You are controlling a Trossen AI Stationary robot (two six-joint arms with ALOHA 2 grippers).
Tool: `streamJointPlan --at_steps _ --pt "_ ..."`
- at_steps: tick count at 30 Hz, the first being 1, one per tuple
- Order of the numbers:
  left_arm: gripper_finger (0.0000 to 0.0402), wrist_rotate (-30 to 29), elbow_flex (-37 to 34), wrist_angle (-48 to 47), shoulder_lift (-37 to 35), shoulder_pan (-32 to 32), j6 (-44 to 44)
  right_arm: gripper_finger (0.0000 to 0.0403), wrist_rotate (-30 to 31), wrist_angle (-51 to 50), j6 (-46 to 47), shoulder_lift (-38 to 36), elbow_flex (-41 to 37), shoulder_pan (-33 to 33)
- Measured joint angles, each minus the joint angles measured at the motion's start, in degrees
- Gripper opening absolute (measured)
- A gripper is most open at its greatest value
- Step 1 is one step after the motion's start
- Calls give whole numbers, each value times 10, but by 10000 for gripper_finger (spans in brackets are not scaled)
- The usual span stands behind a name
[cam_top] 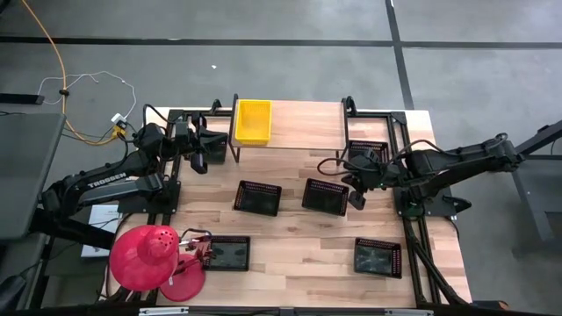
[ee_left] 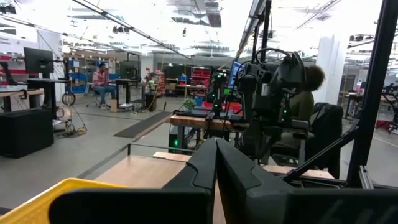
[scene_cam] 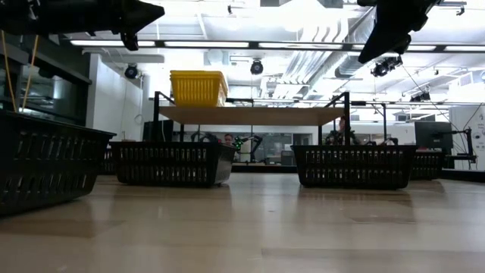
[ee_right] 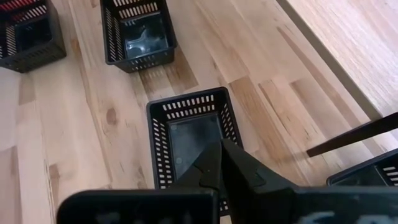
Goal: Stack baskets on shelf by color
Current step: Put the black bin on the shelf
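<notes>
In the high view, a yellow basket (cam_top: 252,121) is seen on the left end of the shelf (cam_top: 303,125); the rest of the board is bare. Six black baskets lie on the desk (cam_top: 299,241): one (cam_top: 257,197) and another (cam_top: 325,196) side by side in front of the shelf, one (cam_top: 226,254) near the front left just beside a red dome-shaped object (cam_top: 147,256), one (cam_top: 378,257) at the front right, one by the shelf's left end, partly hidden by the left gripper, and one (cam_top: 367,152) by the shelf's right end, partly hidden by the right arm. The left end effector (cam_top: 199,162) is held shut and empty just left of the shelf; the right end effector (cam_top: 356,199) is shut and empty, beside the right-hand middle basket.

In the low view, the yellow basket (scene_cam: 198,88) is shown standing on the shelf (scene_cam: 250,114), with black baskets on the desk below and both arms raised clear.

In the left wrist view, the closed fingers (ee_left: 217,168) are seen above a yellow rim (ee_left: 37,202), nothing being held.

In the right wrist view, the closed fingers (ee_right: 221,165) are seen over a black basket (ee_right: 193,134), not touching it; the step in hand is judged to be picking this basket. The jaws would need to be opened first, then one side wall taken between them near its middle, so that the basket hangs level; it is best carried to the bare right part of the shelf, apart from the yellow one.
</notes>
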Motion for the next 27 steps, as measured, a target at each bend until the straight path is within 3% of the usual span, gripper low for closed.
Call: streamJointPlan --at_steps 27 --pt "0 -1 0 0 0 0 -1 0 -8 -5 15 0 0 -1"
